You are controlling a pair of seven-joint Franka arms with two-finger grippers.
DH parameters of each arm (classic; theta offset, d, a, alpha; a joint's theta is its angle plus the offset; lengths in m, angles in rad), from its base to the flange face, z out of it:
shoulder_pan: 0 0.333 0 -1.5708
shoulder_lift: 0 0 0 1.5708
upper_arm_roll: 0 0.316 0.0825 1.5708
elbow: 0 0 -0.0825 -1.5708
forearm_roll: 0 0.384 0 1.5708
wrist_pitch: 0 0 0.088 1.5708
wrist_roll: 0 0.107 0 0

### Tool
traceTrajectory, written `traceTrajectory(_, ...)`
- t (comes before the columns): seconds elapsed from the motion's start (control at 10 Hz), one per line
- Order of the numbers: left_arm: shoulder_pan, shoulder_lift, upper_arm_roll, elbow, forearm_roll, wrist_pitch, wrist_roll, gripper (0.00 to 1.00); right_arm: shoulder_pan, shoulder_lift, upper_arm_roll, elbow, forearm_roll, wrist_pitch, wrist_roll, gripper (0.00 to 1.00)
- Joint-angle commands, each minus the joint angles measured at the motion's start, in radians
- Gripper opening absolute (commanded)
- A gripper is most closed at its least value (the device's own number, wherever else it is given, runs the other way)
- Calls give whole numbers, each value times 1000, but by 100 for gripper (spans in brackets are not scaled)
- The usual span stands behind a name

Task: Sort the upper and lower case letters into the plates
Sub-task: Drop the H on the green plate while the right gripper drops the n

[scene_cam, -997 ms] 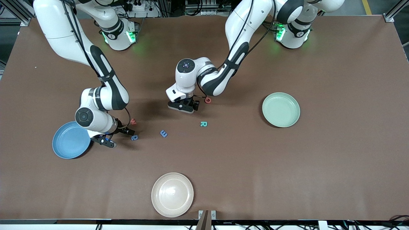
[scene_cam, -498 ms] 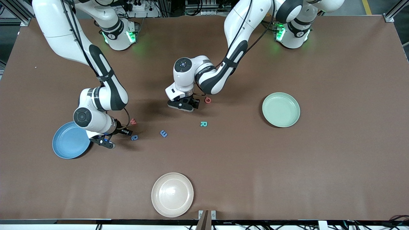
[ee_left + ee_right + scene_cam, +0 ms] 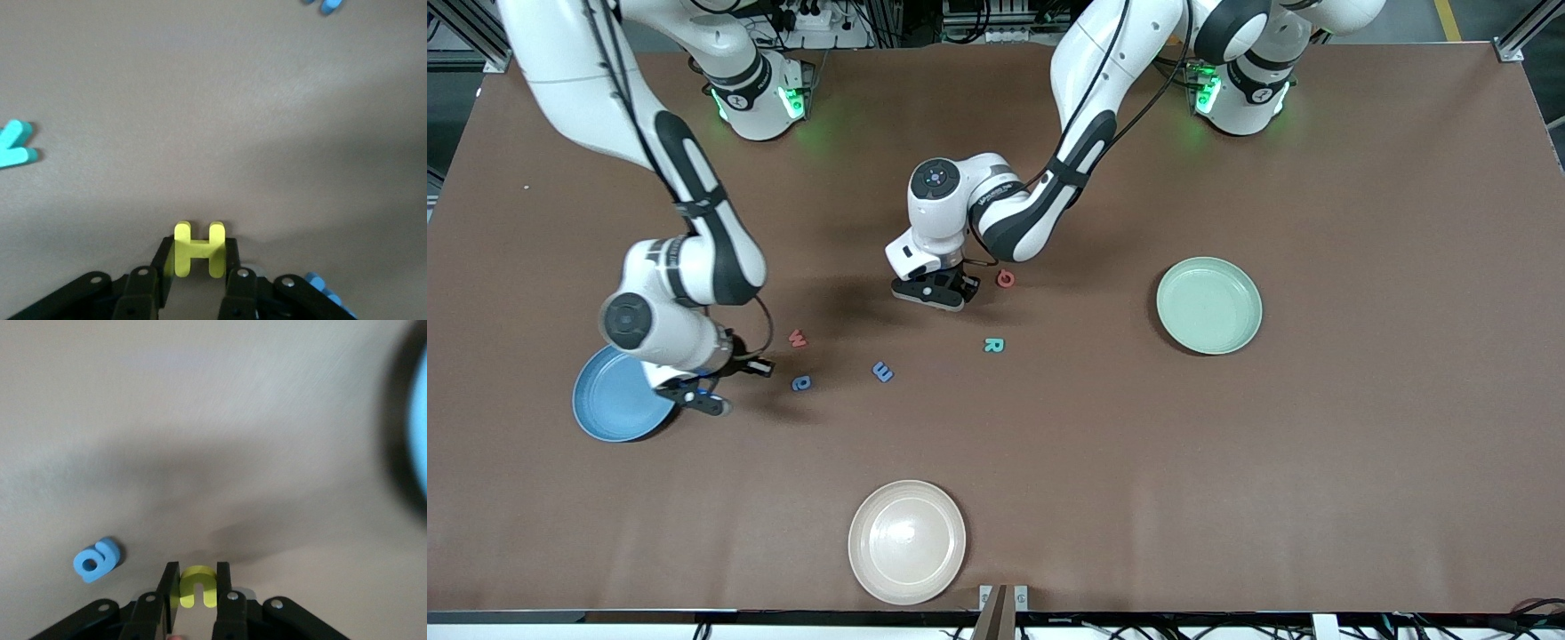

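Observation:
My left gripper (image 3: 963, 289) is down at the table's middle, shut on a yellow H (image 3: 198, 248) that stands upright between its fingers. My right gripper (image 3: 763, 367) hangs beside the light blue plate (image 3: 609, 411), shut on a small yellow n (image 3: 198, 585). Loose on the table lie a red w (image 3: 798, 339), a blue p (image 3: 801, 383), a blue E (image 3: 882, 372), a teal R (image 3: 993, 345) and a red o (image 3: 1006, 278). The mint green plate (image 3: 1208, 305) sits toward the left arm's end with nothing in it.
A cream-white plate (image 3: 907, 541) sits near the table edge closest to the front camera. A further blue piece (image 3: 327, 290) shows beside the left gripper's fingers. The blue plate's rim (image 3: 417, 440) shows in the right wrist view.
Both grippers have shut on their yellow letters. The right arm has drawn back toward the blue plate, away from the red w and blue p. The left arm has barely moved.

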Motion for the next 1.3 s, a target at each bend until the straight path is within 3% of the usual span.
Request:
traceTrajectory(0.0, 0, -19, 19, 0, 26, -59, 7, 13, -154, -22, 6, 51, 3, -63, -240, 0)
traceTrajectory(0.2, 35, -91, 16, 0, 24, -192, 115, 13, -267, -4, 4, 119, -8, -109, -386, 1)
traceTrajectory(0.3, 64, -124, 15, -10, 27, -280, 170, 13, -308, 11, 4, 138, -26, -109, -406, 13)
traceTrajectory(0.4, 86, -164, 16, -11, 23, -379, 263, 13, -331, 31, 4, 148, -34, -109, -410, 84)
traceTrajectory(0.5, 125, -207, 15, -31, 24, -470, 358, 13, -341, 42, 6, 150, -33, -108, -413, 100)
traceTrajectory(0.6, 158, -273, 16, -95, 26, -525, 444, 13, -328, 42, 7, 150, -30, -109, -401, 100)
traceTrajectory(1.0, 368, -503, 10, -379, 27, -503, 730, 14, -223, 44, 17, 164, -20, -111, -387, 100)
traceTrajectory(1.2, 492, -607, 7, -601, 27, -312, 861, 15, -143, 38, 17, 136, -19, -112, -382, 100)
